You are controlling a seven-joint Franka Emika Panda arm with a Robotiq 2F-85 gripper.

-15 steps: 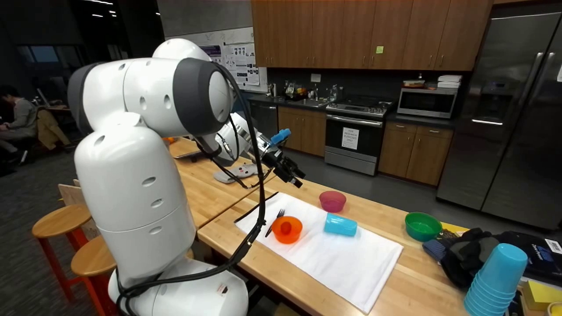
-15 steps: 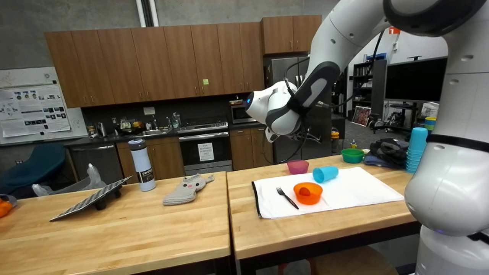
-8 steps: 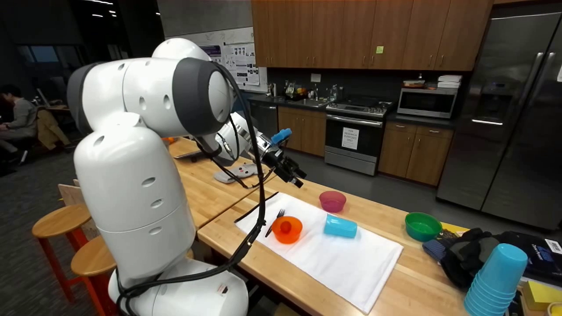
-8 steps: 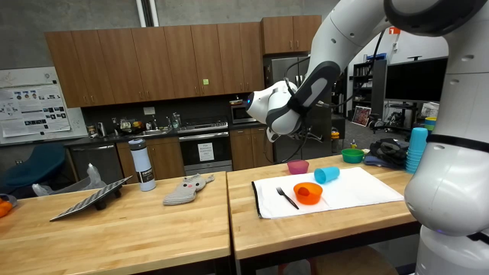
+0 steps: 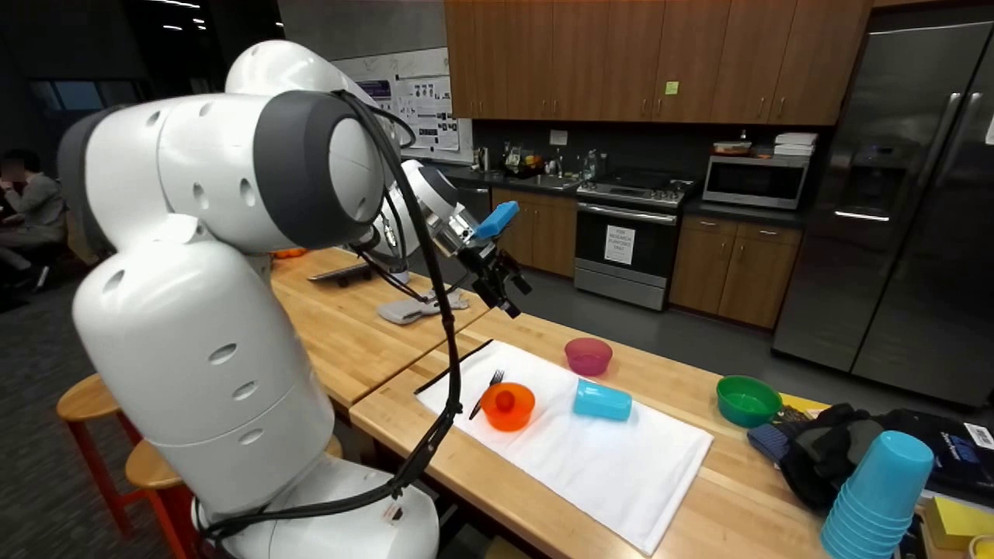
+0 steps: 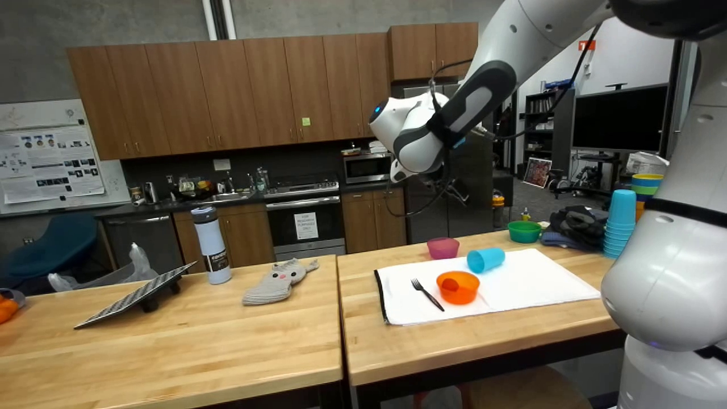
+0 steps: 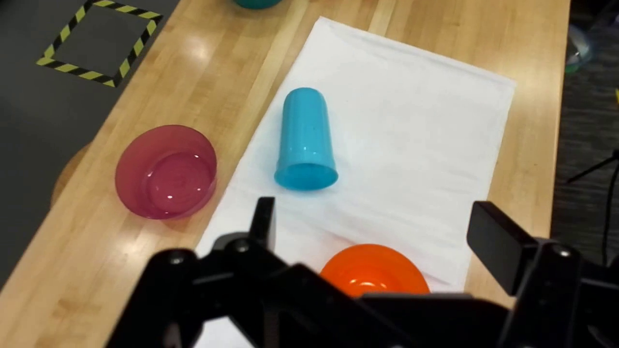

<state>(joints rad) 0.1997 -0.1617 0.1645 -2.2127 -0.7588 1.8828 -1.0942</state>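
My gripper (image 7: pixel 379 234) is open and empty, raised above the table; it also shows in an exterior view (image 5: pixel 518 299). Below it is an orange bowl (image 7: pixel 375 266), partly hidden by the gripper in the wrist view. A small orange round thing (image 5: pixel 505 401) is in that bowl. A blue cup (image 7: pixel 307 135) lies on its side on the white cloth (image 7: pixel 416 111), its mouth toward the gripper. A magenta bowl (image 7: pixel 167 174) stands on bare wood beside the cloth. A black fork (image 6: pixel 427 294) lies beside the orange bowl. The gripper touches none of them.
A green bowl (image 5: pixel 748 404), dark clothing (image 5: pixel 839 450) and a stack of blue cups (image 5: pixel 877 497) are farther along the table. On the adjoining table are a bottle (image 6: pixel 212 247), a grey knitted toy (image 6: pixel 278 283) and a tilted rack (image 6: pixel 136 298).
Over the last half second the arm has leaned back and the gripper has risen and drawn away from the bowls. Earlier, the blue cup shifted very slightly to the right in an exterior view.
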